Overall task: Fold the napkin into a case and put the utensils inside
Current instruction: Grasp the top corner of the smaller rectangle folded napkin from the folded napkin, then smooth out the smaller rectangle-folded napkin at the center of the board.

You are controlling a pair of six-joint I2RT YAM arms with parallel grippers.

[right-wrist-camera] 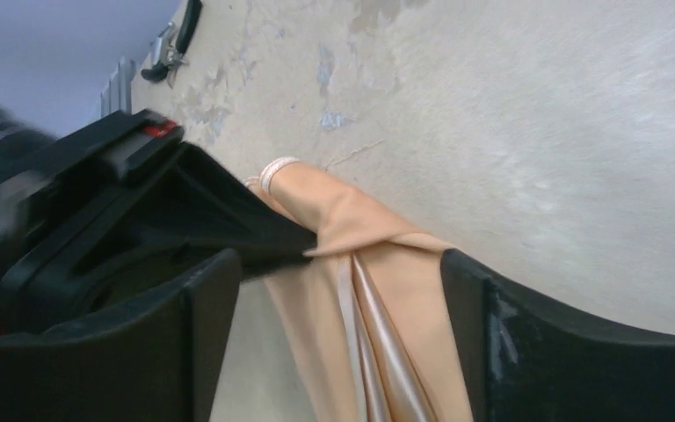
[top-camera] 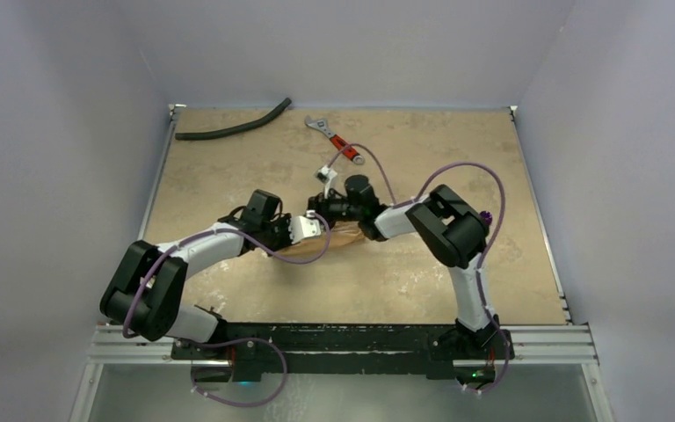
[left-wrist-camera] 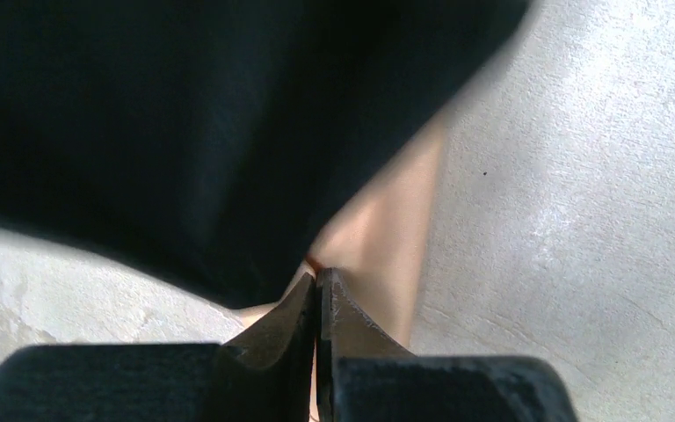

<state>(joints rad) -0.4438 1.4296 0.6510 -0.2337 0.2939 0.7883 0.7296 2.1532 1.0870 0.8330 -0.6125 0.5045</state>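
Soft peach-orange cloth napkin (top-camera: 341, 236), bunched at centre of the top view, is pinched at a fold by the left gripper (left-wrist-camera: 318, 281), jaws pressed together. Right gripper (right-wrist-camera: 338, 290) is spread astride it. Layers should be squared before the right is closed.

Soft, even light falls from above in the top view: the table (top-camera: 404, 281) is brightest at frame centre, with only faint, diffuse shadows and no glare. The left wrist view is dark and unfocused across its upper left, and pale, nearly washed out, at right. In the right wrist view the napkin (right-wrist-camera: 378, 264) shows glossy streaks at lower centre, and the left edge is smeared.
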